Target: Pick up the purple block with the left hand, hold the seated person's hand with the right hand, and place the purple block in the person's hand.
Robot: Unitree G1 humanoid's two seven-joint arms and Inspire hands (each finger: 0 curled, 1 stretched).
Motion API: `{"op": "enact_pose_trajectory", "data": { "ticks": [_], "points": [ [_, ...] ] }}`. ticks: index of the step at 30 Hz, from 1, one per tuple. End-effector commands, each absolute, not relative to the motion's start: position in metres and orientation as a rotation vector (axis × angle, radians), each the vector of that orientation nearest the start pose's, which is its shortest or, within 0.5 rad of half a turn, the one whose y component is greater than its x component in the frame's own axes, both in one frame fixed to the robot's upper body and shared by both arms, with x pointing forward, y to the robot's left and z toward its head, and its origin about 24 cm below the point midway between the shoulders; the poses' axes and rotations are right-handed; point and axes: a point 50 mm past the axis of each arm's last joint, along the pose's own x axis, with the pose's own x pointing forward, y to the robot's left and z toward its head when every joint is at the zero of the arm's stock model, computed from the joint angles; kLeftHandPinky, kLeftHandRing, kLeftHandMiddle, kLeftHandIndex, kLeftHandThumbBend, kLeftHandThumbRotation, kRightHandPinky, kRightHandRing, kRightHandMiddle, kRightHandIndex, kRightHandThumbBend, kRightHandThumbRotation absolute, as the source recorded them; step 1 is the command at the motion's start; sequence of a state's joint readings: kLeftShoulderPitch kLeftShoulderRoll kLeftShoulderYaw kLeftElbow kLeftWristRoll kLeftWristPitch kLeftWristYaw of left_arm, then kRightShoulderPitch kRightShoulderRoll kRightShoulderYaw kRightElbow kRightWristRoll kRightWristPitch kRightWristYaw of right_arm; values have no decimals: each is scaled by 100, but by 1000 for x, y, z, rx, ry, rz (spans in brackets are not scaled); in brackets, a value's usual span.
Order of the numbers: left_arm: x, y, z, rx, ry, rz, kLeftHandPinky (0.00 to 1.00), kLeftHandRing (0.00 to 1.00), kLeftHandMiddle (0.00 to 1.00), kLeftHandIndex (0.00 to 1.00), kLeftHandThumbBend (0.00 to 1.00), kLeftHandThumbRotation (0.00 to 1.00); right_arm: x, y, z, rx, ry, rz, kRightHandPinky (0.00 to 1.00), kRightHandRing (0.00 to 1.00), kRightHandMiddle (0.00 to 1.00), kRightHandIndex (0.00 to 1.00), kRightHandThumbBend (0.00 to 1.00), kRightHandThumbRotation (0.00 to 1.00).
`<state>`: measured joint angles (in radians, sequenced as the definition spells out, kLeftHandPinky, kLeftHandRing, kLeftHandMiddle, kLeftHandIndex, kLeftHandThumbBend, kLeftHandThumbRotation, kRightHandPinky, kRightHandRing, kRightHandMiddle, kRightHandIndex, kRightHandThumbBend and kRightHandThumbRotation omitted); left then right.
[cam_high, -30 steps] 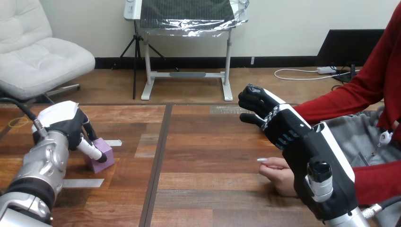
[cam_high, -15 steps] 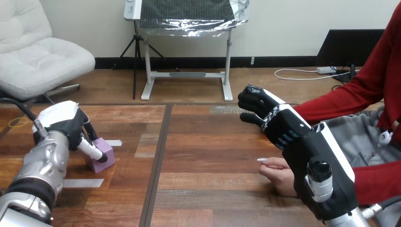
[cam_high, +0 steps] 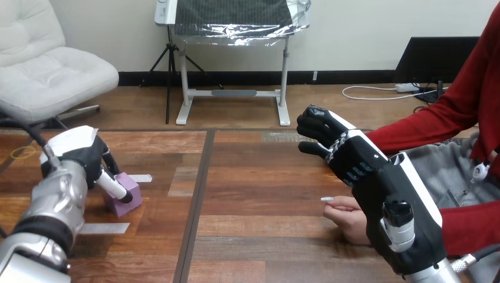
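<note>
Head view, left part of the wooden table: purple block resting flat on the boards, between two strips of white tape, one just behind it and one nearer the table's front edge. Left hand low over the block, white shell upward, silver forearm coming in from the bottom left corner. Thumb laid across the block's near left face, dark fingers curled down at its far side, so block pinched between them while not yet off the table.

Right part: right hand raised above the table, back toward the camera, fingers loosely extended up and away, closed on nothing. Right forearm rising steeply from the bottom right corner. Person's hand resting on the table just beside and below that forearm, partly hidden behind it, fingers curled inward, holding nothing. No clasp visible between the right hand and the person's hand; fingertips well apart from it. Block and person's hand well apart, at opposite ends of the table.
</note>
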<state>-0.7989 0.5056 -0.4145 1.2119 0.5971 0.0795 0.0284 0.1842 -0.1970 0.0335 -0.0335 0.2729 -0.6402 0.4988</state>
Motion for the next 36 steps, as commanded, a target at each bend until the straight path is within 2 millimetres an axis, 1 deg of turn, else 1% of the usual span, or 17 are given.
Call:
{"op": "enact_pose_trajectory", "data": {
  "ticks": [1, 2, 3, 5, 8, 11, 12, 16, 21, 24, 29, 36],
  "points": [
    [372, 259, 64, 1388, 489, -38, 32, 44, 54, 58, 80, 3, 205, -168, 84, -61, -568, 445, 85, 90, 89, 88, 96, 100],
    [373, 259, 64, 1400, 497, -43, 32, 45, 55, 59, 80, 4, 205, -168, 84, -60, -567, 445, 85, 90, 89, 88, 96, 100],
    [373, 258, 64, 1408, 503, -45, 34, 48, 58, 62, 82, 8, 205, -168, 84, -60, -567, 446, 85, 90, 89, 88, 96, 100],
    [373, 258, 64, 1433, 510, -49, 35, 50, 60, 64, 83, 11, 205, -168, 83, -59, -566, 448, 85, 90, 89, 88, 96, 100],
    [373, 257, 65, 1478, 516, -57, 40, 58, 66, 68, 86, 17, 205, -168, 83, -58, -567, 448, 86, 90, 89, 88, 96, 100],
    [374, 257, 65, 1519, 523, -63, 47, 66, 72, 72, 88, 23, 205, -168, 83, -59, -568, 449, 86, 90, 89, 88, 96, 100],
    [374, 256, 66, 1525, 524, -63, 52, 70, 74, 74, 89, 26, 205, -168, 83, -59, -568, 450, 86, 90, 89, 88, 96, 100],
    [374, 256, 65, 1538, 535, -63, 59, 75, 78, 76, 91, 30, 205, -167, 83, -60, -568, 446, 86, 90, 89, 88, 97, 100],
    [375, 255, 66, 1542, 542, -61, 66, 78, 79, 77, 92, 34, 205, -167, 83, -60, -568, 447, 86, 90, 89, 88, 97, 100],
    [375, 254, 66, 1546, 541, -59, 67, 78, 80, 78, 93, 35, 205, -167, 83, -61, -568, 448, 86, 90, 89, 88, 97, 100],
    [375, 254, 67, 1550, 546, -57, 68, 79, 80, 78, 93, 37, 205, -167, 83, -60, -568, 446, 86, 90, 89, 88, 97, 100],
    [376, 253, 68, 1548, 545, -57, 66, 78, 80, 78, 93, 37, 205, -167, 83, -58, -568, 449, 86, 90, 89, 88, 96, 100]
  ]
}}
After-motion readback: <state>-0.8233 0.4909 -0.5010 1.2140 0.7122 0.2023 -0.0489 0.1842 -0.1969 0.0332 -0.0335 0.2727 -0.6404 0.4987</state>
